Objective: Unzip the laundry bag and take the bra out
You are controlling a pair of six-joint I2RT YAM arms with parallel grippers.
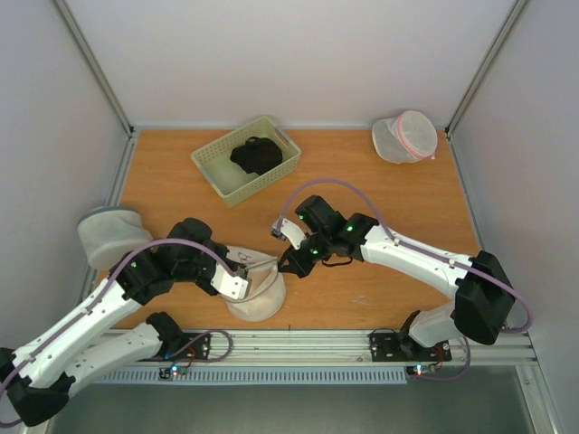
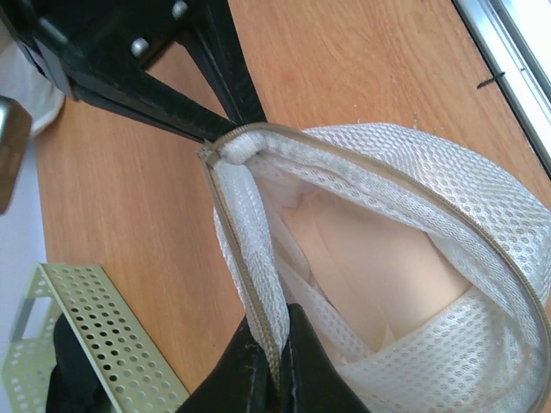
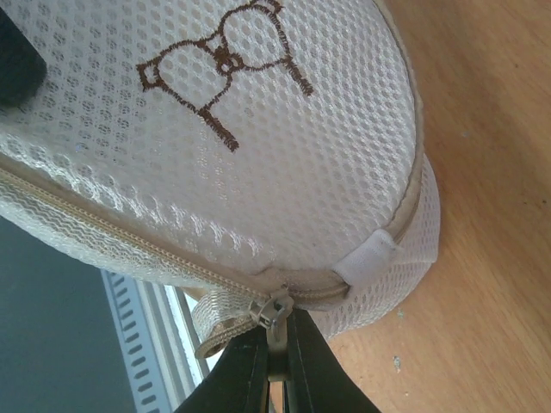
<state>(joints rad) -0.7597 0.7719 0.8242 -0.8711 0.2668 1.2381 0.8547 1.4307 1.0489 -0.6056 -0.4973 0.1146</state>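
Wooden table [image 1: 416, 194], near edge: the round cream mesh laundry bag [image 1: 258, 297] lies between two robot arms, its zip partly open on a peach bra [image 2: 379, 267]. The left gripper [image 2: 275, 344] pinches the opened zip edge; the right gripper [image 3: 274, 344] is clamped on the small zip pull [image 3: 274, 308] (below a brown embroidered bra motif [image 3: 224, 69]).
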